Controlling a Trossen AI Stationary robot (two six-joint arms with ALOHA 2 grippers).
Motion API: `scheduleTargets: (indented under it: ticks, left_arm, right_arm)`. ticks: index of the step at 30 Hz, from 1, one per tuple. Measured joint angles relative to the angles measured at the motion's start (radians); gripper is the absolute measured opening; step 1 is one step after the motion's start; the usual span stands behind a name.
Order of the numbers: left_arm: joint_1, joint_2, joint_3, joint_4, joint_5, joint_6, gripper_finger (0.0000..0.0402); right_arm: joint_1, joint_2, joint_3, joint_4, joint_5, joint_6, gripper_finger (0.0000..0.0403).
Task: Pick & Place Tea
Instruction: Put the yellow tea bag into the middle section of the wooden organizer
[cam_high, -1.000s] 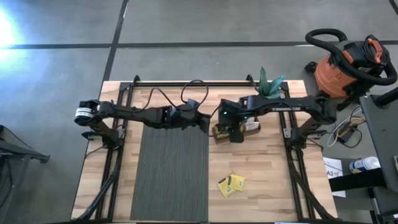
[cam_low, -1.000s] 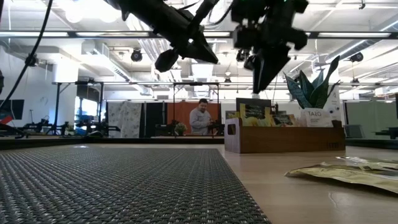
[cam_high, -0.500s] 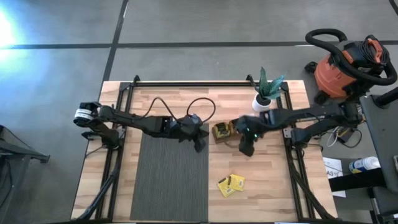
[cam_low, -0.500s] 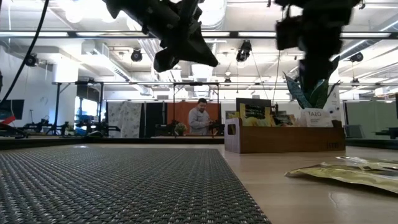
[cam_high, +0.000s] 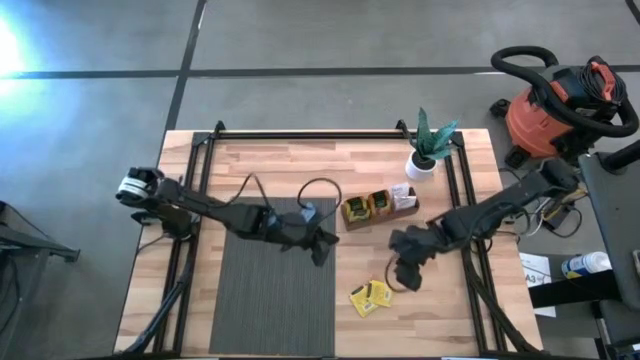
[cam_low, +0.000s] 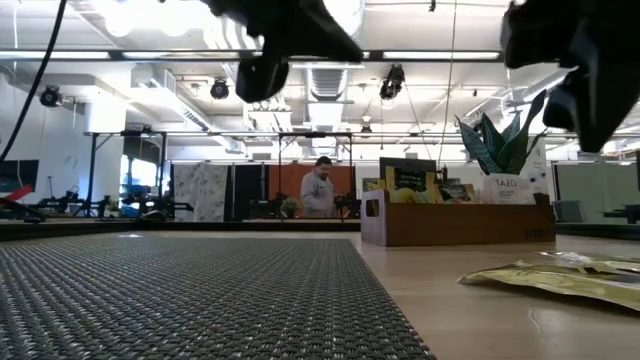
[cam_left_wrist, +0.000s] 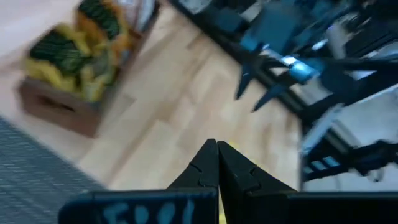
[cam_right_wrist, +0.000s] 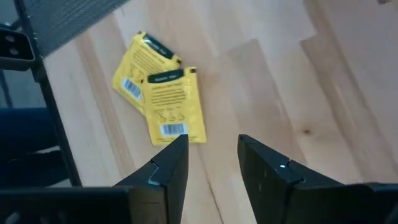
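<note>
a: where was my right gripper at that moment?

b: it had swung away from the wooden tray, where it hung a second before, and had come out over the bare table, just beside the two yellow sachets. in the right wrist view i saw its fingers parted with nothing between them, and the two yellow sachets lay flat just ahead of the tips, one overlapping the other.

a: so it held nothing?

b: nothing i could see. the gap looked a little narrower than it had been, but still open and empty.

a: and my left gripper?

b: it had drifted toward the near side, over the right edge of the grey mat. its fingers were pressed together, tip to tip, empty. past them i saw the tray with more yellow-and-green sachets standing in it, blurred.

a: had the tea moved?

b: no. the two loose sachets lay in the same spot on the wood, between the mat and the right arm's frame, well apart from the tray. the tray sat where it was, near the potted plant.

a: anything beyond the table?

b: a person stood far back in the room in the low view, same as before.
</note>
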Motion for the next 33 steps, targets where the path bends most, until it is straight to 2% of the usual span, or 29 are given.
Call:
scheduleTargets:
  ticks: [10, 13, 18, 21, 27, 33]
  left_arm:
    - [-0.195, 0.000, -0.006, 0.046, -0.345, -0.250, 0.0000]
    - [-0.224, 0.008, -0.006, 0.053, -0.392, -0.309, 0.0000]
    - [-0.236, 0.075, -0.006, 0.094, -0.387, -0.350, 0.0000]
    - [-0.234, 0.137, -0.006, 0.155, -0.350, -0.356, 0.0000]
    - [-0.197, 0.286, 0.002, 0.343, -0.175, -0.374, 0.0000]
    - [-0.154, 0.405, 0.078, 0.356, -0.056, -0.374, 0.0000]
  right_arm:
    - [0.227, 0.054, 0.002, 0.144, 0.291, 0.194, 0.0137]
    - [0.247, 0.088, 0.004, 0.182, 0.326, 0.237, 0.0137]
    - [0.245, 0.177, 0.017, 0.237, 0.321, 0.263, 0.0137]
    - [0.245, 0.236, 0.032, 0.263, 0.289, 0.278, 0.0137]
    - [0.277, 0.362, 0.057, 0.281, 0.253, 0.365, 0.0137]
    - [0.312, 0.436, 0.066, 0.304, 0.244, 0.525, 0.0137]
